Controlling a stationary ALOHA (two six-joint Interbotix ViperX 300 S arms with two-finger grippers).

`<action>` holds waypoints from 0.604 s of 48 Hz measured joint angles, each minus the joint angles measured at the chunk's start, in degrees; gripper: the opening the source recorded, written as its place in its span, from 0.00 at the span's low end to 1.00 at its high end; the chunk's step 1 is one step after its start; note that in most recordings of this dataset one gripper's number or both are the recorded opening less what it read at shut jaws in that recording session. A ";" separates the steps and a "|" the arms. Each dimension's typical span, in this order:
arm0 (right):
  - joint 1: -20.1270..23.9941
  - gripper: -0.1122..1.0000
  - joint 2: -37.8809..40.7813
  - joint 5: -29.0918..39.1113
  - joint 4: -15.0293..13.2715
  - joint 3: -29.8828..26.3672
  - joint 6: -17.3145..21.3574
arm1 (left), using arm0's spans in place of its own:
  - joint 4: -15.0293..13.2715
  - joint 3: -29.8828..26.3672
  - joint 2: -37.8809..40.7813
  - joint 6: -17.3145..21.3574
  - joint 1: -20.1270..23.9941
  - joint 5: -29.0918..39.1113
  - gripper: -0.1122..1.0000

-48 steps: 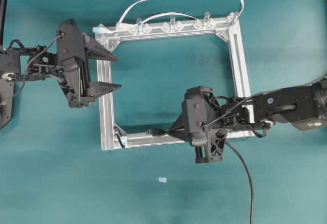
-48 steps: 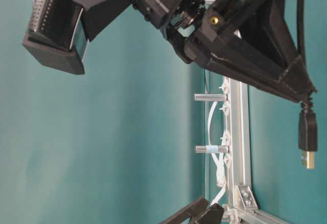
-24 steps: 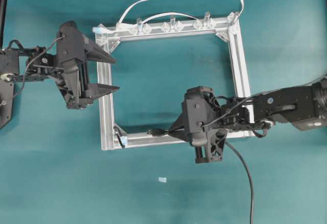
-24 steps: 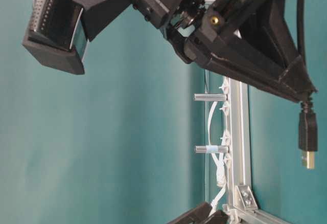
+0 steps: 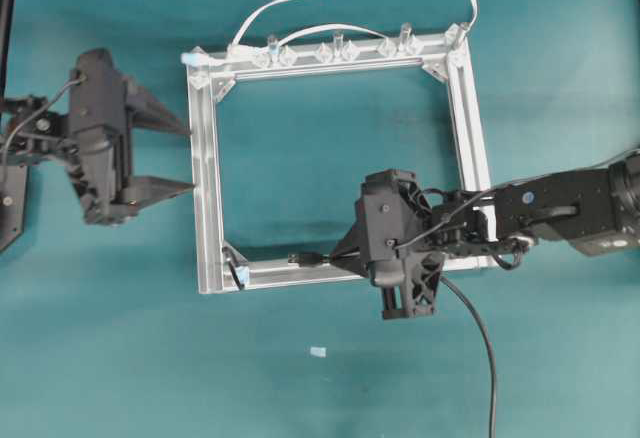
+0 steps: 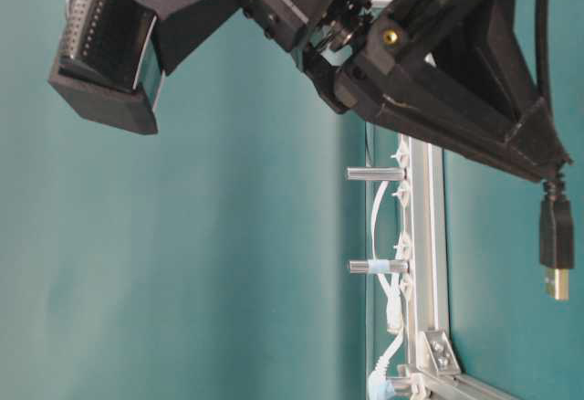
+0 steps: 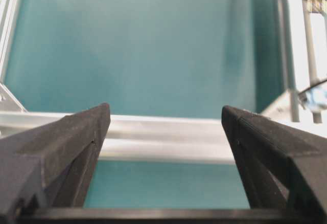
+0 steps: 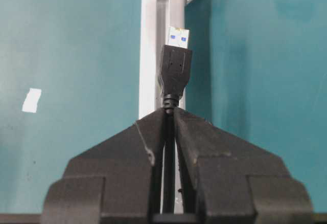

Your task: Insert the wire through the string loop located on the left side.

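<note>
You're clamping the wire (image 5: 306,257) in the right gripper (image 5: 345,253), plug pointing left along the near rail; the string loop (image 5: 236,274) is lying left of it, while the left gripper (image 5: 170,158) is gaping empty.

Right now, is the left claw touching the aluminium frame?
Apart. In the overhead view the open left claw sits left of the aluminium frame, with its fingertips up in the air by the left rail's outer edge.
</note>
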 measured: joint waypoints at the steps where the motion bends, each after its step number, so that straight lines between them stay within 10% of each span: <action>1: 0.00 0.19 0.00 0.00 0.00 0.00 0.00 | 0.00 0.26 -0.53 0.00 -0.26 0.70 0.90; 29: 0.00 0.19 0.00 0.00 0.00 0.00 0.00 | 0.09 3.52 -9.93 -0.79 -4.66 12.57 0.90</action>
